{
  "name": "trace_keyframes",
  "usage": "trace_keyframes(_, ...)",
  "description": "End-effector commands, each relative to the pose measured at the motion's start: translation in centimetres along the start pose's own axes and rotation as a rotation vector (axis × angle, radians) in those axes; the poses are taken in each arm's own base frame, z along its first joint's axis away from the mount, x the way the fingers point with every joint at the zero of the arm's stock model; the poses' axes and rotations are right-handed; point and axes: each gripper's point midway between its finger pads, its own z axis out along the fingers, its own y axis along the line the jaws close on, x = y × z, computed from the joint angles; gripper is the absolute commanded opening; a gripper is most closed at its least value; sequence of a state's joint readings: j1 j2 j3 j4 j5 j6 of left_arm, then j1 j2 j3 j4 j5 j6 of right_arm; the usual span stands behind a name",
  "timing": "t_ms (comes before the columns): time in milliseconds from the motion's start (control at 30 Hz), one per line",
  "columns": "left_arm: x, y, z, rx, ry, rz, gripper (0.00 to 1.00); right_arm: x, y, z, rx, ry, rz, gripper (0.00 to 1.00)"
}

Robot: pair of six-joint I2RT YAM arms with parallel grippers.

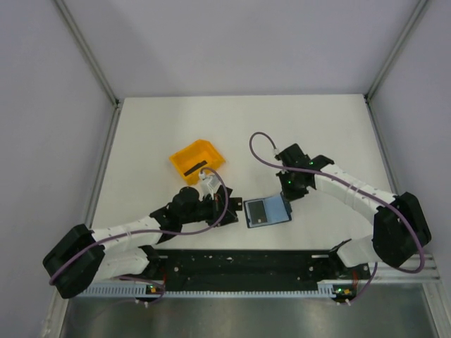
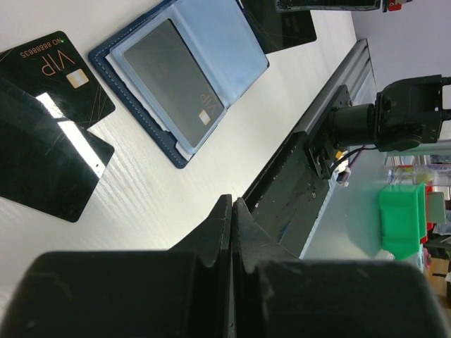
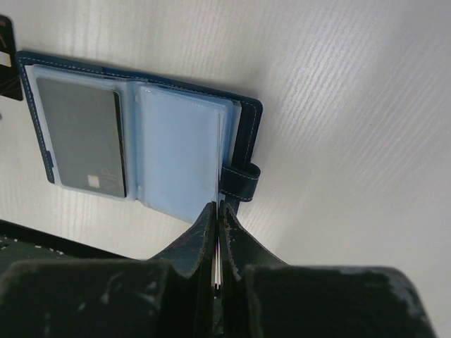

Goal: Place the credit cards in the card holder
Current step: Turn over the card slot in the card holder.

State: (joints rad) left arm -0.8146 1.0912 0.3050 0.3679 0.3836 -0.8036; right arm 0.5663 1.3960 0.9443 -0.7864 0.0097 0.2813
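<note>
Left gripper (image 2: 232, 211): matte black fingers flat together, nothing held, low over the table's near edge
Cards (image 2: 60, 74): two glossy black rectangles lying against each other, one gold-lettered VIP, just left of the holder
Holder (image 2: 225, 49): navy stitched wallet spread open, pale-blue sleeves, a grey card in one
Right gripper (image 3: 217, 208): fingers closed on a card, edge-on over the holder
Bin (image 1: 197, 160): orange plastic, further back
Table (image 1: 141, 127): white, finely ribbed
Walls (image 1: 225, 42): plain grey
</note>
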Motion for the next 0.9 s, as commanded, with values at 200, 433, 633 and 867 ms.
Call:
trace_keyframes(200, -0.5, -0.6, 0.6, 0.037, -0.019, 0.020, 0.00, -2.1, 2.4, -1.2, -0.141, -0.094, 0.028, 0.00)
trace_keyframes(433, -1.0, -1.1, 1.9, 0.039, 0.002, 0.050, 0.00, -2.0, 2.2, -0.8, -0.133, -0.107, 0.054, 0.00)
trace_keyframes(633, -2.5, -3.2, 4.6, 0.049, 0.018, 0.116, 0.00, -2.2, -0.1, -1.5, -0.029, -0.159, 0.166, 0.00)
trace_keyframes(867, -3.3, -4.2, 8.7, 0.035, 0.048, 0.179, 0.00, -1.1, -2.1, -1.5, 0.052, -0.143, 0.241, 0.00)
